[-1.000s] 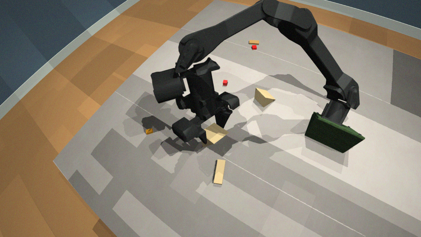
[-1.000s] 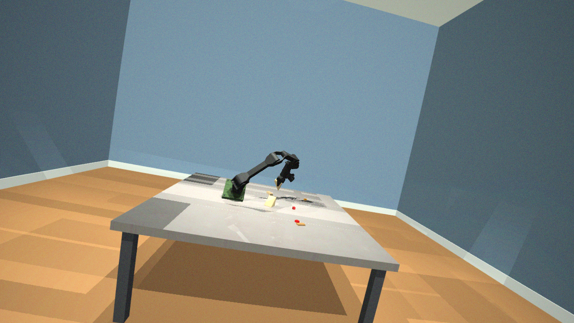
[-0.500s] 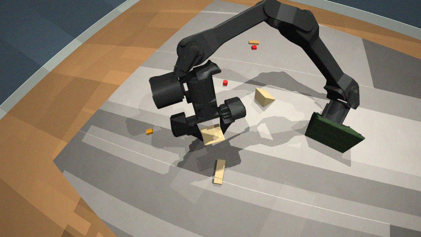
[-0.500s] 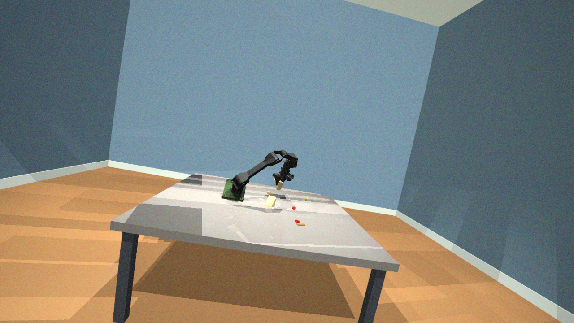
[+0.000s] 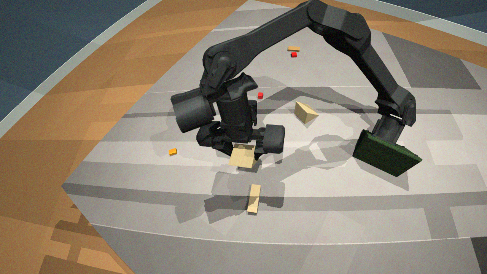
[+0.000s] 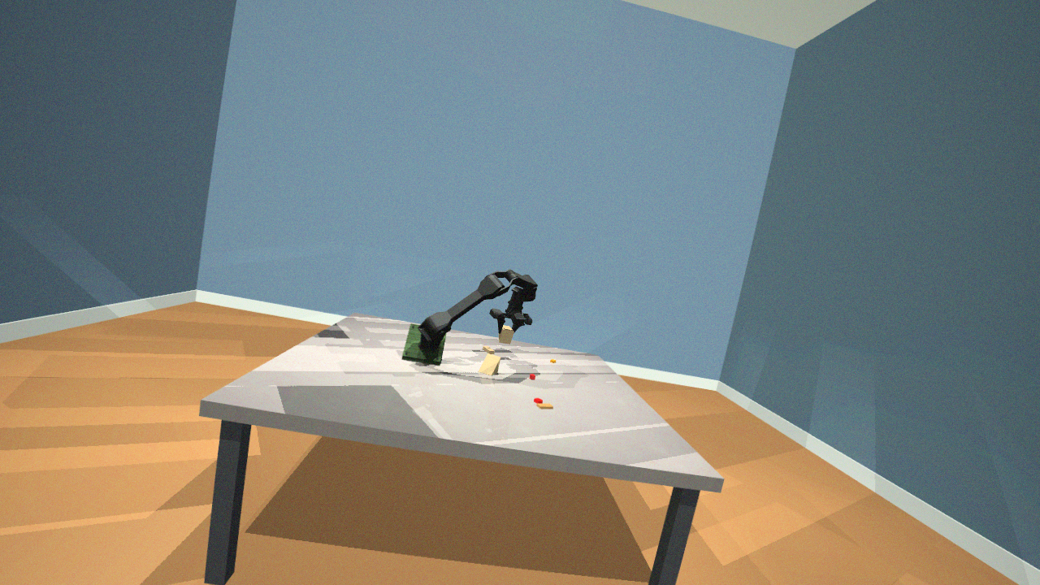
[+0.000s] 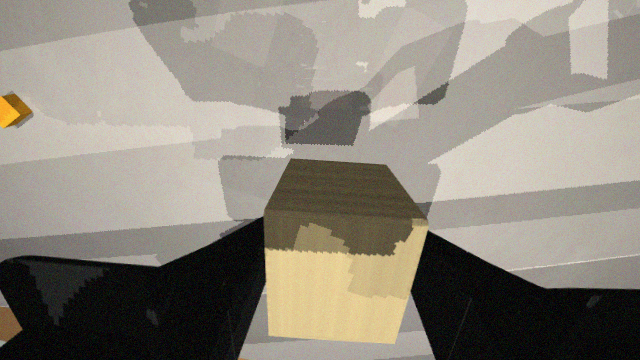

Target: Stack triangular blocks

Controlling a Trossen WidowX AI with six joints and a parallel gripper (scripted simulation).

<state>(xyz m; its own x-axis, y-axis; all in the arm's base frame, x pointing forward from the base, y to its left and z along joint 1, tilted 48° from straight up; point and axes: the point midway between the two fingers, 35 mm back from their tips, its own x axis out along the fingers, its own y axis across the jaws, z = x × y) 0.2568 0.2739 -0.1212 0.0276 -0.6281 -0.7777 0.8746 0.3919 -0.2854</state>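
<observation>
My gripper [image 5: 243, 155] [image 7: 337, 224] is shut on one pale wooden triangular block [image 5: 242, 156] [image 6: 505, 334] [image 7: 340, 285], with a finger on each end. In the wrist view the block shows a shaded face and a lit face that meet at an edge. I hold it in the air above the table. The other triangular block [image 5: 305, 113] [image 6: 489, 364] rests on the table, behind and right of the held block in the top view, nothing touching it. It is out of the wrist view.
A flat pale wooden piece [image 5: 253, 198] lies in front of the held block. An orange piece [image 5: 172, 151] [image 7: 14, 110] lies left. A red cube [image 5: 260, 95] [image 6: 532, 376] lies behind. Farther back are another red piece [image 5: 294, 54] and an orange bar [image 5: 293, 48]. The green arm base [image 5: 384, 155] stands right.
</observation>
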